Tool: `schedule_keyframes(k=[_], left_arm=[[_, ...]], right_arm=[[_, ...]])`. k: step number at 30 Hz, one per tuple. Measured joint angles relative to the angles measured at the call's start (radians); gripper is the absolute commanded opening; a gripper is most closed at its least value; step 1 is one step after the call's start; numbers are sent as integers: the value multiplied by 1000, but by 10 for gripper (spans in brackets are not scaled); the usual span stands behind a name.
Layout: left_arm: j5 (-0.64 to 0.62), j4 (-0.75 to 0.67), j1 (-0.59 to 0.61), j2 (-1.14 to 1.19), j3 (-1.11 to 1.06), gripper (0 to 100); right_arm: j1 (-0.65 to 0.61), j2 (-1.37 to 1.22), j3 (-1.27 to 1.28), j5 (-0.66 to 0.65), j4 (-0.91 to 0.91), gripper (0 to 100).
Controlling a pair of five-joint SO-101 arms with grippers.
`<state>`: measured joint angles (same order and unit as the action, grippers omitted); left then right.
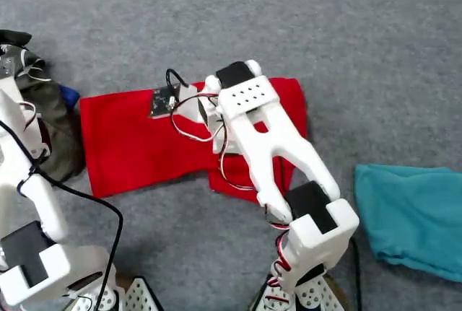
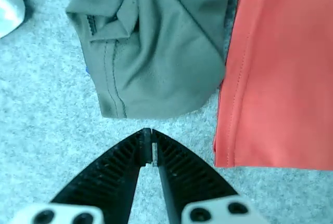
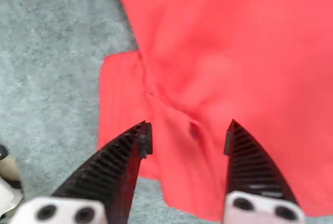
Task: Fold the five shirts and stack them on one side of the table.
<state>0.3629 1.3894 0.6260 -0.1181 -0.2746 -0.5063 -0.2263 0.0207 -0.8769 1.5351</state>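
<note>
High view: the red shirt (image 1: 130,145) lies mid-table (image 1: 361,51), mostly flat, with a flap doubled over at its near edge. Your right arm (image 1: 267,138) hangs over it. The olive shirt (image 1: 58,130) sits bunched at the left side, just beside the red one. The teal shirt (image 1: 408,210) lies crumpled, well apart on the right. Your left arm (image 1: 29,181) stands by the olive heap.

Left wrist view: the left gripper (image 2: 149,143) has its jaws pressed together on nothing. It is over bare table, near the olive hem, with the red edge just beside.

Right wrist view: the right gripper (image 3: 187,135) has its jaws partly open and empty, straddling a puckered ridge in the red cloth next to the doubled flap.

Handling, as a judgement: this looks like light, limp knit. It will drape, drag on the felt and let its layers slide. Pinch at a hem or corner and catch every layer. A grab at the ridge would likely lift only the top one.
</note>
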Motion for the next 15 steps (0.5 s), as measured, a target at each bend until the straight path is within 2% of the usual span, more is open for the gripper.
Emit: schedule_keyframes(k=[7,13,15], left_arm=[[0,-18,0,0,-15,19],[0,-18,0,0,-18,19],[0,-18,0,0,-18,19]], right_arm=[[17,-6,81,5,-6,228],[87,-118,81,5,-35,26],[106,-157,69,5,-38,25]])
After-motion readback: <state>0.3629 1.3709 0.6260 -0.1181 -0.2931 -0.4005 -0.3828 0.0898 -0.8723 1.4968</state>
